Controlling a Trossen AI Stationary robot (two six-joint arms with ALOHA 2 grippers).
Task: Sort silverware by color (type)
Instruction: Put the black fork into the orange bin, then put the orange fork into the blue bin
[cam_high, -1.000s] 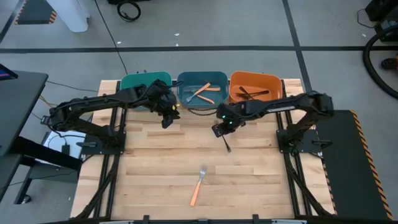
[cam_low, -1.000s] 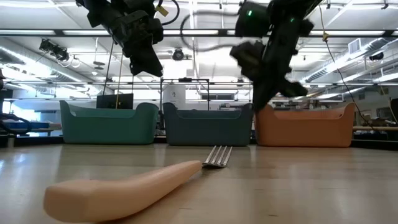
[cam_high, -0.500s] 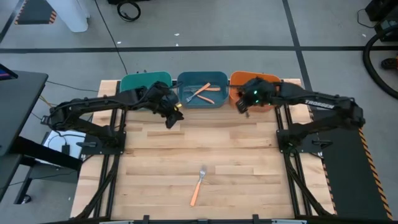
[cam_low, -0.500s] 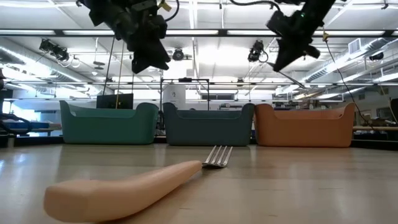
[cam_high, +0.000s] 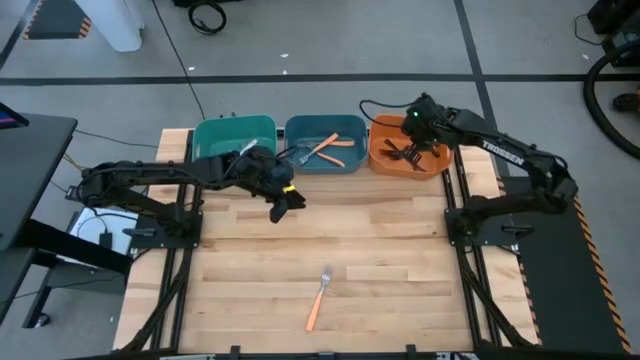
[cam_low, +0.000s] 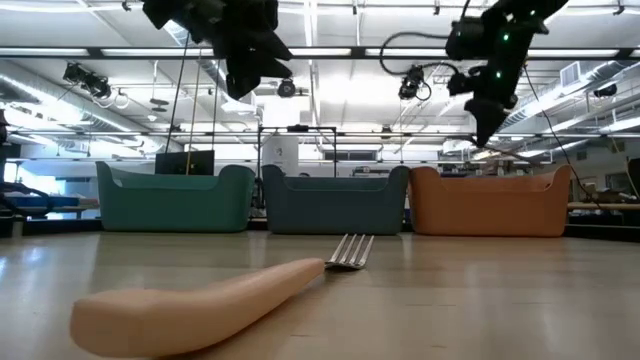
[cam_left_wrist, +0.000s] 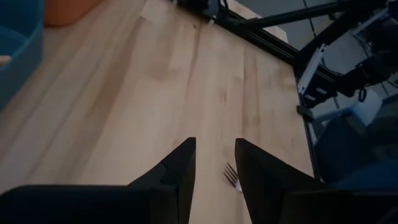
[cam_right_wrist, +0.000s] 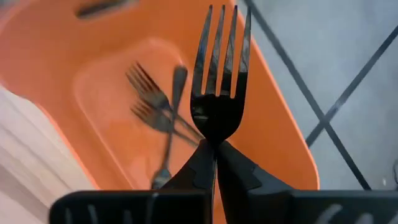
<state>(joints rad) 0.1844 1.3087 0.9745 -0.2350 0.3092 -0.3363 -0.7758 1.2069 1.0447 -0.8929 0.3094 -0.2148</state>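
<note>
The right hand (cam_right_wrist: 214, 146) hangs over the orange bin (cam_high: 378, 158), its fingers pinched tight on the neck of a black fork (cam_right_wrist: 219, 68) held tines forward above the other black forks (cam_right_wrist: 158, 112) lying inside. The left hand (cam_left_wrist: 214, 165) hovers above the bare surface (cam_high: 400, 240) with its fingers a narrow gap apart and holding nothing; an orange-handled fork (cam_high: 318, 297) lies alone near the front edge. These forks look light, stiff and smooth, likely to slip or swivel in a pinch, so the thicker handle, taken across its width near the middle, seems the safest hold.
</note>
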